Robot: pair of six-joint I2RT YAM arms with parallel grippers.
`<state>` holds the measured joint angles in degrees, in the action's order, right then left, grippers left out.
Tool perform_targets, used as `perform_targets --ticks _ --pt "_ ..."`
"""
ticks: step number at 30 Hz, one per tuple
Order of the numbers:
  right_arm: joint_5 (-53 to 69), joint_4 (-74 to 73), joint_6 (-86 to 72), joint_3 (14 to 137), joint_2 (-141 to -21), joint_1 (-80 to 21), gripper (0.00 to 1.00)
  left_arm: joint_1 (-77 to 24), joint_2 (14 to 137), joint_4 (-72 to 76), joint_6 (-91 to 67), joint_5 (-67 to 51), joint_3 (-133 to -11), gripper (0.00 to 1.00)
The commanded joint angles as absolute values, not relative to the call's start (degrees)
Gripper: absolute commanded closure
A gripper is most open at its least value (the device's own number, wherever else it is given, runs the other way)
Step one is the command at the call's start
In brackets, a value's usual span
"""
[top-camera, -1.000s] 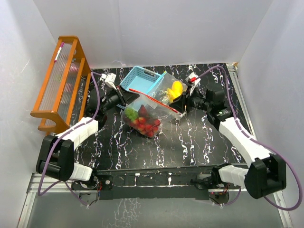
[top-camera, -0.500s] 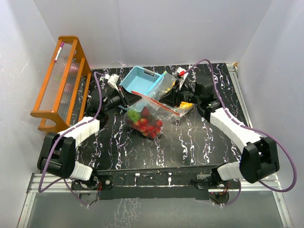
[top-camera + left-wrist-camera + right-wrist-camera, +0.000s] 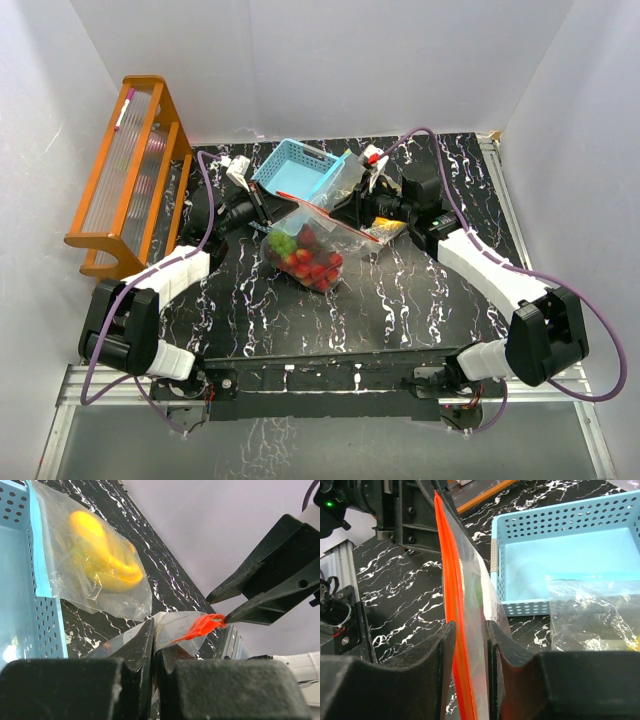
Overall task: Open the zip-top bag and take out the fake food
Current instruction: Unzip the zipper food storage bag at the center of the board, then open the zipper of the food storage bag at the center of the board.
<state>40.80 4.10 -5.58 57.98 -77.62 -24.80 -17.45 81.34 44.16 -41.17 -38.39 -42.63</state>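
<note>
The zip-top bag point(image 3: 312, 240) lies mid-table with red strawberry pieces point(image 3: 312, 265) and green grapes point(image 3: 280, 242) inside. Its orange-red zip strip point(image 3: 330, 215) runs between my two grippers. My left gripper point(image 3: 262, 207) is shut on the bag's clear film point(image 3: 175, 625) near the left corner. My right gripper point(image 3: 350, 212) straddles the zip strip point(image 3: 451, 610), its jaws a narrow gap apart, strip against one finger and film against the other. In the left wrist view the strip point(image 3: 202, 626) bunches at the right gripper's fingertips point(image 3: 230, 616). A second clear bag point(image 3: 95, 560) holds yellow bananas.
A light-blue slotted basket point(image 3: 300, 168) stands just behind the bags, close to both grippers; it also shows in the right wrist view point(image 3: 570, 555). An orange wooden rack point(image 3: 130, 175) stands at the left wall. White walls enclose the black marbled table point(image 3: 400, 300).
My right arm has swung left and its gripper has slid along the zip strip toward the left gripper. The bag's top is now slacker and bunched. The left gripper has barely moved.
</note>
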Motion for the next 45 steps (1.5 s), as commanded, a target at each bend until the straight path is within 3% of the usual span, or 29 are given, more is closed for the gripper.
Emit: perform_targets --ticks 1,17,25,37,40,45 --pt "36.9 4.1 -2.8 61.8 -77.3 -24.9 0.69 -17.8 79.5 47.2 -41.8 -39.2 -42.9 1.0" --pt "34.4 4.5 -2.4 60.1 -79.8 -24.9 0.69 -17.8 79.4 48.2 -42.8 -39.8 -42.2 1.0" --pt "34.2 4.4 -2.2 59.4 -77.4 -25.3 0.48 -17.8 80.7 49.5 -44.0 -40.3 -42.2 1.0" --pt "32.6 4.1 -1.9 58.8 -76.9 -28.3 0.47 -17.8 79.9 47.7 -43.7 -40.2 -42.5 1.0" --pt "30.6 3.8 -1.7 58.7 -77.3 -28.2 0.48 -17.8 79.9 48.0 -44.0 -40.5 -42.5 1.0" --pt "29.1 3.6 -2.1 60.0 -78.4 -28.3 0.71 -17.8 79.4 47.5 -43.9 -40.7 -42.5 1.0"
